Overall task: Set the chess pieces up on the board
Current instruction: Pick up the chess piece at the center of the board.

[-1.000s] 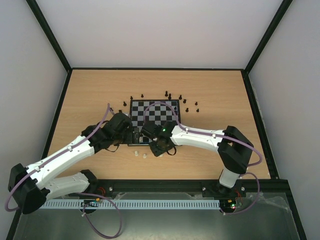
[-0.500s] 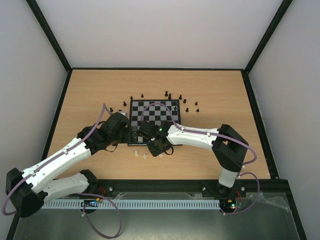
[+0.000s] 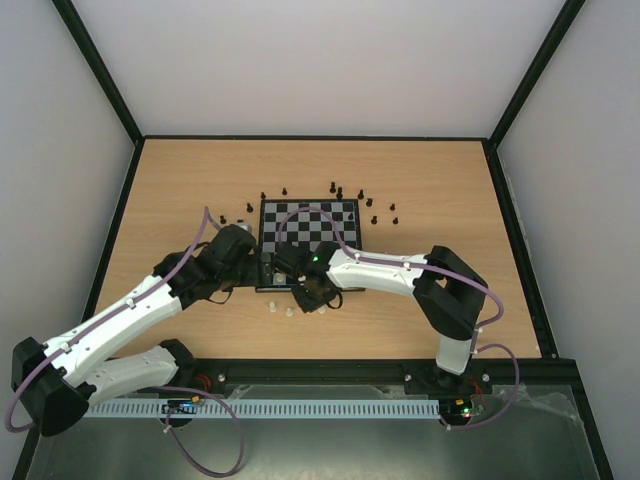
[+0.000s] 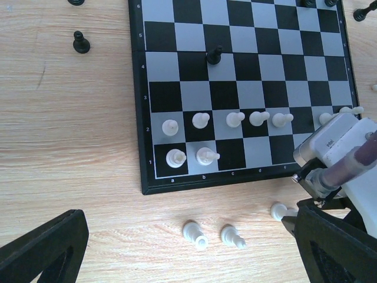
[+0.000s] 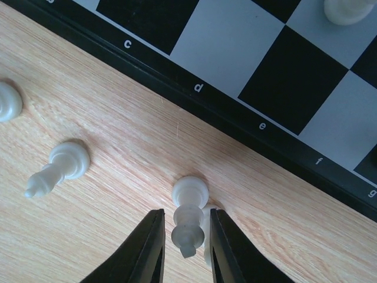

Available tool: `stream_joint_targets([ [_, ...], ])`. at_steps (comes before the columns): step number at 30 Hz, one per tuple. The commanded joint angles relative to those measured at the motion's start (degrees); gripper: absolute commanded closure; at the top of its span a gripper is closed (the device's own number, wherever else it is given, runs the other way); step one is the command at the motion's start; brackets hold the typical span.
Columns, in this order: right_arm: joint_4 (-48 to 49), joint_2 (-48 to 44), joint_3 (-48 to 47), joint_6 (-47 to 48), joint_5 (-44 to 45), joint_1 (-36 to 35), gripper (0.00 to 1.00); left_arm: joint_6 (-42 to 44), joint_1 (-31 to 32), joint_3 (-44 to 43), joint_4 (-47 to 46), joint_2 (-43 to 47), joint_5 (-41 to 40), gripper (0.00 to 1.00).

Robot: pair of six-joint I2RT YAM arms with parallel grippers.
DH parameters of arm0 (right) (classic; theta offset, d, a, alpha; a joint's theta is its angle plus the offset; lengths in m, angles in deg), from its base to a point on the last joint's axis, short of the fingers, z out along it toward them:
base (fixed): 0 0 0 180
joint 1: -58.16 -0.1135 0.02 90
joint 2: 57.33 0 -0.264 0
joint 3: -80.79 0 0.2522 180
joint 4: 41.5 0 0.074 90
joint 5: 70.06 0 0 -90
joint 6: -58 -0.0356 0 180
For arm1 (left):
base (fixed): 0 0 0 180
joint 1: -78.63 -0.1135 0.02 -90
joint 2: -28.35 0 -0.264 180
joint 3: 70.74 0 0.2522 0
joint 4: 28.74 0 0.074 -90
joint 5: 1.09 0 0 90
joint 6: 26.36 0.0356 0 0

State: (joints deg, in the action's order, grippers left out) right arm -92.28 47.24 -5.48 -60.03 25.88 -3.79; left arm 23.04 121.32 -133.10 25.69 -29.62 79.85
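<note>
Straddling a small cream-white chess piece [image 5: 188,206] that stands upright on the pale wooden tabletop [image 5: 88,236], my right pincer [image 5: 185,215] has its two black fingers [image 5: 150,247] set narrow, one on each side of it. A thin strip of wood shows between one finger and the piece, so I am not pinching it yet. On the other side I cannot tell whether finger and piece touch. The piece stands just off the near edge of the small black-and-silver chequered board [image 5: 235,112], close to the letters d and e on its dark border. Two more cream-white pieces [image 5: 59,165] stand on the wood beside it, apart from each other and from the board.

My left pincer [image 4: 191,239] hangs spread wide above the table, just off the board's near corner by square a1, its fingers well apart at the bottom corners of its own view.

On the board, a row of cream-white pawns [image 4: 235,118] fills much of the second rank, and two cream-white figures [image 4: 176,157] stand on a1 and b1. A few black pieces stand further up the board. From above, scattered black pieces [image 3: 333,186] dot the wood along the board's far edge and beside both far corners.
</note>
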Motion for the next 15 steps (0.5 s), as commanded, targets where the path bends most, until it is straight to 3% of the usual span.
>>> stream_joint_targets([
  [1,-2.6,1.4,-1.4,0.7,0.5,-0.4,0.82,-0.6,-0.2,-1.2,0.0,0.8,-0.2,0.01],
  [6,-2.5,1.2,-1.5,1.0,0.9,0.0,0.92,-0.8,-0.3,-1.7,0.2,1.1,-0.7,0.01],
  [15,-3.0,-1.6,-4.0,1.6,3.0,4.0,0.93,-0.7,-0.8,-3.2,0.7,1.8,-2.2,0.01],
])
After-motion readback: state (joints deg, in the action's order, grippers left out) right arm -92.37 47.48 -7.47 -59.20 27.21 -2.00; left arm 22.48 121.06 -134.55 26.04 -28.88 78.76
